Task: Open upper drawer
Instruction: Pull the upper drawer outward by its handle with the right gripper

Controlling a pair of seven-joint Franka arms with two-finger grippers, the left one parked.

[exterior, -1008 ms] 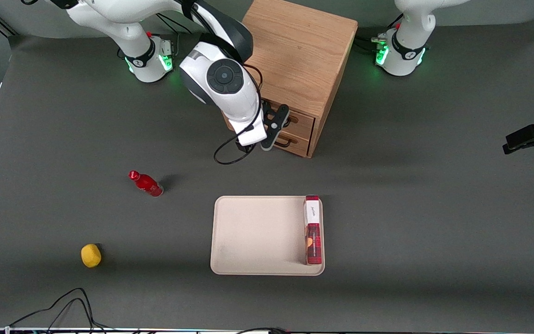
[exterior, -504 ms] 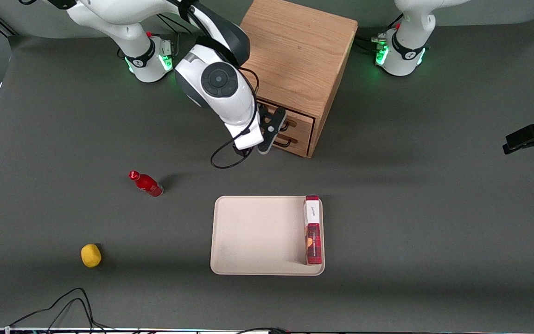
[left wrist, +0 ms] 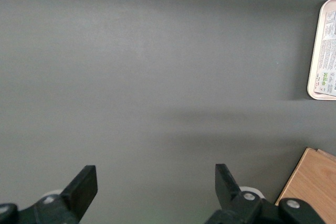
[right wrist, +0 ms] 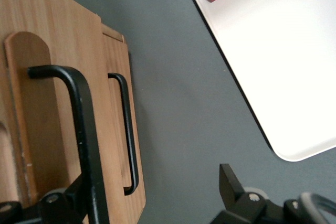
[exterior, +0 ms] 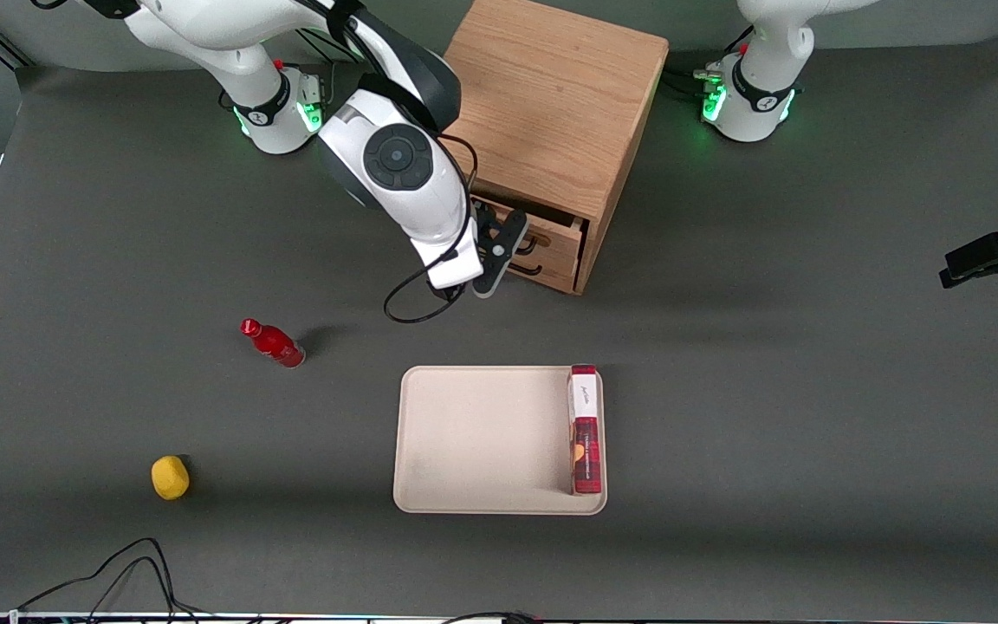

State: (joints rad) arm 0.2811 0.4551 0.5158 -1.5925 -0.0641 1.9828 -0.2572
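In the front view, the cabinet (exterior: 555,95) fills the upper centre of the frame. The upper drawer (exterior: 558,234) stands just under its top panel and looks pulled out only a little, with a dark gap above its front. The lower drawer (exterior: 551,272) sits flush beneath it. The gripper (exterior: 499,251) hangs right in front of the upper drawer, at its handle. Draw it straight out along the drawer's own line of travel, towards the tray (exterior: 464,433) in the lower centre. The cabinet sits at an angle on the counter (exterior: 811,390), so a pull square to the frame would probably bind the drawer or drag the whole cabinet. The left wrist view shows only counter, an edge of the tray (left wrist: 315,77) and a corner of the cabinet (left wrist: 312,187), so it gives you nothing to steer by. In the right wrist view the gripper (right wrist: 155,179) is spread wide. The upper drawer's black handle (right wrist: 86,129) lies against one of its fingers (right wrist: 71,203), hooked rather than pinched. The upper drawer front (right wrist: 31,77) stands proud of the lower drawer (right wrist: 116,56). Pull slowly and level so the finger does not slip off the bar.
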